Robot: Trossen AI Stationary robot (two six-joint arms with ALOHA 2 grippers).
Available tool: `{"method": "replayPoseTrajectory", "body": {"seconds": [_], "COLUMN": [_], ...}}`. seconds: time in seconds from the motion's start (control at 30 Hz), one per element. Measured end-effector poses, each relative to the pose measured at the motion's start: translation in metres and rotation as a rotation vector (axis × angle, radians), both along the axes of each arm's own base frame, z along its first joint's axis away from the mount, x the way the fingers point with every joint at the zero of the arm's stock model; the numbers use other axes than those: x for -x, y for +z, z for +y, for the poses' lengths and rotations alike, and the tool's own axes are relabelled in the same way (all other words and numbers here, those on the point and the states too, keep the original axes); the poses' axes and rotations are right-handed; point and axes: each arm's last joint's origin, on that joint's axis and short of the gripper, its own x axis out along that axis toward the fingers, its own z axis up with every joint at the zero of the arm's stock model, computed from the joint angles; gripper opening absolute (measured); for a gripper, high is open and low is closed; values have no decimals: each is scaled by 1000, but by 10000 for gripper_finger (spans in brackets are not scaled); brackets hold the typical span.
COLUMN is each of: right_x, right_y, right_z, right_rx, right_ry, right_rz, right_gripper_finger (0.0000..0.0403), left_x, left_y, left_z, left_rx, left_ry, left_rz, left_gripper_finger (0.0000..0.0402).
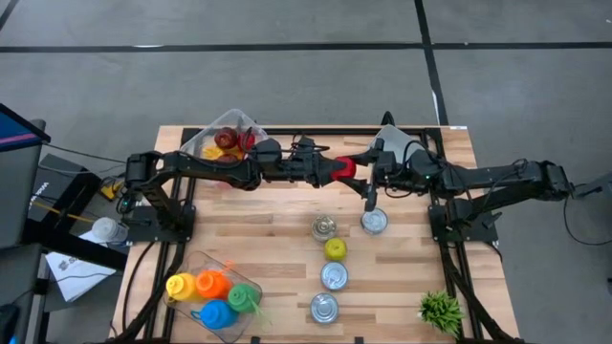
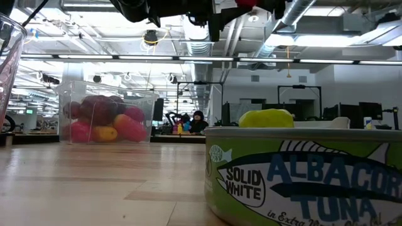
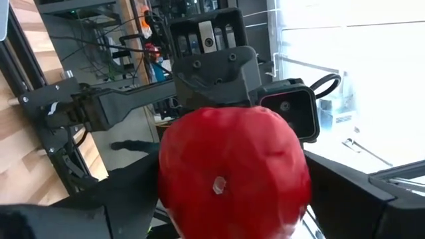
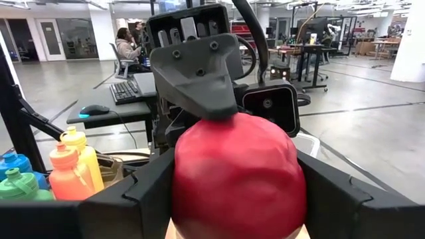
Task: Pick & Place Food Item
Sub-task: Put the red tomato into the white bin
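Mid-air handover of a food item above the far half of the desk (image 1: 258, 239). You see the red apple (image 1: 345, 168) held off the surface between the two arms, where the left end effector (image 1: 335, 169) and the right end effector (image 1: 358, 168) meet nose to nose. In the right wrist view the apple (image 4: 238, 174) sits between that arm's own dark fingers (image 4: 149, 192), which are clenched on its sides; in the left wrist view the same fruit (image 3: 234, 172) fills the gap between the left fingers (image 3: 345, 199), yet you cannot tell whether they are pressing it or have let go. Done so far, judging by position: the apple is up and off the desk, apart from the clear container of fruit (image 1: 226, 139) at the far left edge. Left to do — complete the transfer to one arm, then carry and set the apple down; the pictures do not show you the destination. The tuna cans (image 1: 334, 276), a yellow fruit (image 1: 335, 249) and the tray of coloured bottles (image 1: 213, 297) lie untouched nearer you.
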Motion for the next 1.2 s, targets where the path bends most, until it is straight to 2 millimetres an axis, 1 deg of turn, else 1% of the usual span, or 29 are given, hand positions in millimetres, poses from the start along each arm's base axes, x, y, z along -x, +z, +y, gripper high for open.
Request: {"method": "replayPoseTrajectory", "body": {"seconds": [0.2, 0.37, 0.47, 0.57, 0.63, 0.7, 0.77, 0.87, 0.97, 1.07, 1.2], "right_x": [0, 0, 0, 1, 3, 5, 10, 22, 35, 51, 68], "right_y": [0, 0, 0, 0, 4, 13, 28, 49, 67, 86, 95], "right_z": [0, -2, -2, -2, -3, -3, -3, -2, 0, 4, 9], "right_rx": [0, 0, 0, 0, 3, 25, 47, 62, 65, 55, 37], "right_ry": [-1, -12, -12, -18, -21, -26, -39, -72, -73, -48, -15], "right_rz": [1, 3, 3, 5, 7, 5, 0, 53, 132, 159, 167], "right_gripper_finger": [250, 258, 282, 318, 343, 363, 375, 382, 383, 383, 383], "left_x": [0, 0, 0, 0, 1, 1, 2, 4, 11, 26, 62], "left_y": [0, 0, 0, 0, 1, 3, 4, 4, 11, 27, 52], "left_z": [0, 0, 0, 2, 3, 6, 8, 14, 18, 22, 28], "left_rx": [0, 0, -1, -21, -27, -60, -76, -125, -243, -390, -608], "left_ry": [-1, -1, 0, 3, 7, 10, 1, -54, -104, -122, -84], "left_rz": [4, 4, 5, 0, -7, -26, -30, -31, -41, -42, 40], "left_gripper_finger": [296, 288, 289, 289, 288, 287, 287, 288, 289, 289, 289]}}
